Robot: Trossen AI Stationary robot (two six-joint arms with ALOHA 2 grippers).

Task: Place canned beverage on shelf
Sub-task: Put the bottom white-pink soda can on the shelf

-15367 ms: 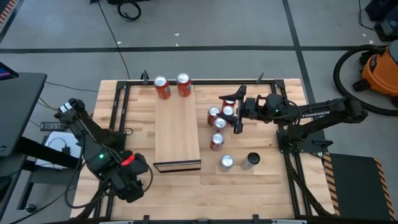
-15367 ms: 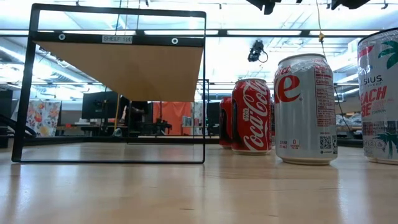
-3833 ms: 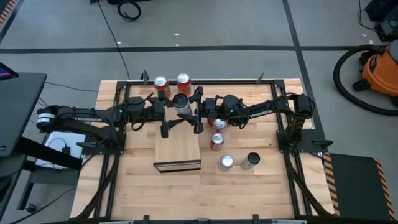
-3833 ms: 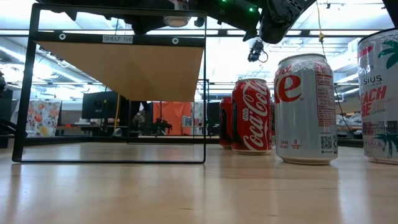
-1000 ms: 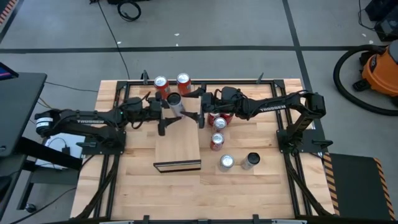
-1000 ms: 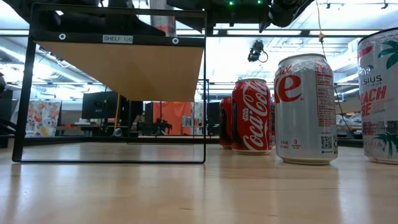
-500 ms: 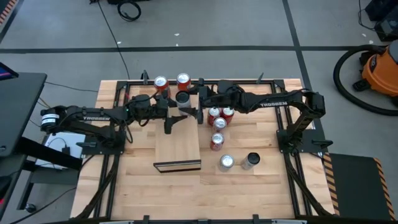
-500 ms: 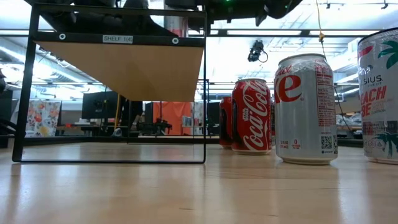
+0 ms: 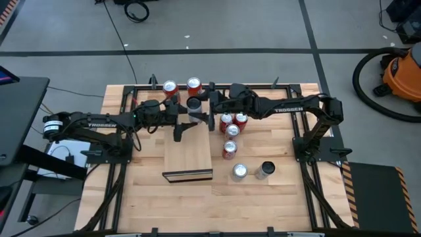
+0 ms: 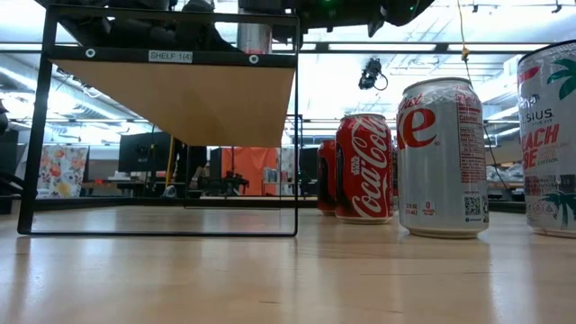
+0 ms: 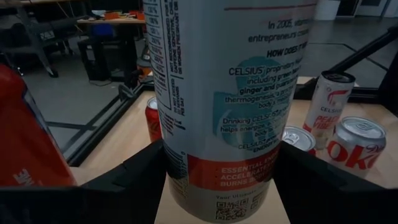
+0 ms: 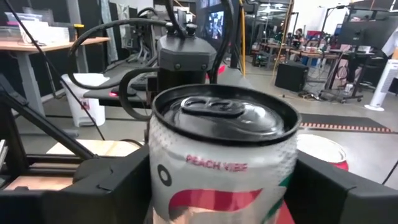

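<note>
Since a second ago, has brought the can [image 9: 193, 104] from a lean to upright and a little farther along the shelf [image 9: 187, 151], toward its far end. Has drawn the right gripper [image 9: 208, 105] in against the can over the same second.

Now clamps the can in the left gripper [image 9: 189, 112], with dark fingers [image 11: 130, 180] pressed to both sides of the lower body in the left wrist view. Keeps it standing on the shelf top, base down and pull-tab up. Reaches in from the left side of the table with that arm stretched out nearly flat.

Meets it from the opposite side with the right gripper, fingers [image 12: 118, 180] flanking the same can just below the rim. Cannot tell whether those fingers press on the can or only stand beside it.

Just beyond the left gripper's fingertips, shows two red cans [image 9: 170, 87] [image 9: 193, 84] upright at the shelf's far edge, near the held can. Beneath the right gripper and its wrist, off the shelf, shows a cluster of cans [image 9: 230, 125] on the table [image 9: 276, 197]. Well behind both grippers, toward the near end, leaves the shelf's dark-edged open slot [image 9: 187, 175].
</note>
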